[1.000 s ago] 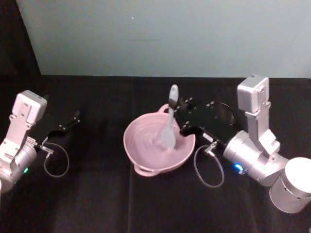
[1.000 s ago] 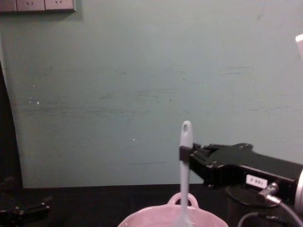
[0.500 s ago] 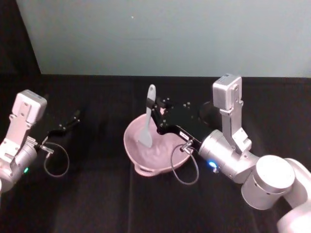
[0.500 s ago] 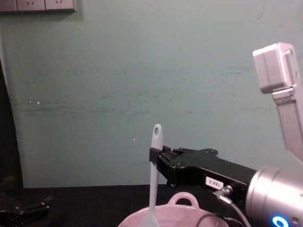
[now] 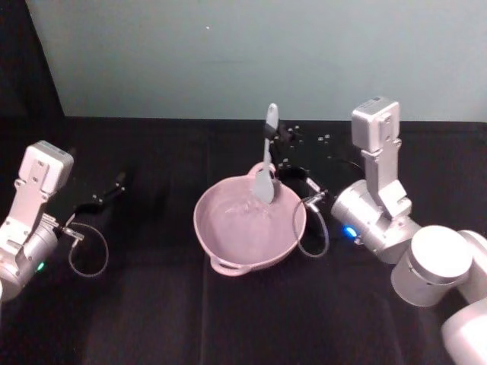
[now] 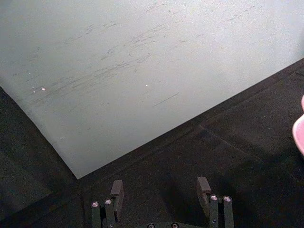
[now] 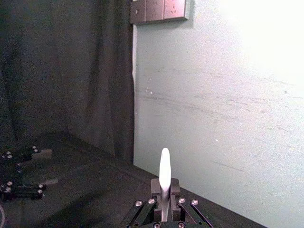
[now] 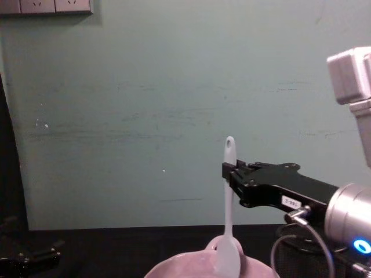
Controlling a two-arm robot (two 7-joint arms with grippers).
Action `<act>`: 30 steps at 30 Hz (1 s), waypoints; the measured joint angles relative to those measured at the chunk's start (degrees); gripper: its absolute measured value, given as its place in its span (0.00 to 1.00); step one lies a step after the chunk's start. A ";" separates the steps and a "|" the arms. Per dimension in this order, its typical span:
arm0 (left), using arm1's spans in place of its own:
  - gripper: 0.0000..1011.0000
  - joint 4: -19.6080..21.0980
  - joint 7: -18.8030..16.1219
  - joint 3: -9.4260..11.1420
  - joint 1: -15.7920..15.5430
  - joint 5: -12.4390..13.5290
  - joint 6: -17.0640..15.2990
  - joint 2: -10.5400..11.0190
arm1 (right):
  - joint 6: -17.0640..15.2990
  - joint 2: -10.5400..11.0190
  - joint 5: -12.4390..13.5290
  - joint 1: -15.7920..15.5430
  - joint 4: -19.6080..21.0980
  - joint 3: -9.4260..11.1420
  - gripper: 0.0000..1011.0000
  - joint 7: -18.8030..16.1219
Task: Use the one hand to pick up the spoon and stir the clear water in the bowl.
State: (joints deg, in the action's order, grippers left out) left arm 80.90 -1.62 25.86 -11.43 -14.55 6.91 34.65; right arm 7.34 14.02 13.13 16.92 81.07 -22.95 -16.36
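Stir step, judged mid-way. Right gripper (image 5: 275,141) reached in from the right over the far side of the bowl (image 5: 204,236). Its jaws were pinched narrow on the upper handle of the spoon (image 5: 264,185). Spoon hung near upright, hole end up, blade down at the bowl's far rim, just beside the loop handle. Blade looked high. Could not tell if its tip was in the water.

To do it well, probably:
- Lower the blade until it sits properly under the water.
- Bring it toward the bowl's middle and sweep slow circles.
- Stay off the walls, since a glossy bowl on cloth could slide or tip if pushed.
- Hold the pinch firm, because the slim handle could twist between the fingers.
- Go slow, no splashing.

Left gripper (image 6: 160,183) was parked low at the far left of the table (image 5: 152,319), jaws wide, holding nothing.

Table was covered in black cloth, with the bowl at its centre. A grey cable (image 5: 310,232) looped off the right wrist near the bowl's right side. Pale green wall (image 8: 145,87) stood behind, scuffed. Socket plates (image 8: 46,6) sat high on it at the left, with a dark curtain (image 7: 61,71) further left.
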 joint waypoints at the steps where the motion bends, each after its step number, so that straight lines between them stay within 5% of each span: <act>1: 1.00 0.00 0.00 0.00 0.00 0.00 -0.01 0.00 | -0.45 0.31 -0.01 -0.18 0.48 0.18 0.11 -0.03; 8: 1.00 0.00 0.00 0.00 0.00 0.00 0.00 0.00 | -7.80 4.75 2.76 -4.29 9.08 1.96 0.11 -4.67; 14: 1.00 0.00 0.00 0.00 0.00 0.00 0.00 0.00 | -11.18 6.17 5.72 -6.57 13.00 2.04 0.11 -6.54; 23: 1.00 0.00 0.00 0.00 0.00 0.00 0.00 0.00 | -12.91 4.53 8.78 -5.80 12.14 -0.94 0.11 -7.41; 30: 1.00 0.00 0.00 0.00 0.00 0.00 0.00 0.00 | -9.65 1.38 7.84 -3.37 7.31 -2.76 0.11 -5.65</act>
State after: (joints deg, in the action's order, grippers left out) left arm 80.90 -1.62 25.86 -11.43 -14.55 6.91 34.64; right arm -2.31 15.40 20.97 13.54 88.38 -25.71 -22.01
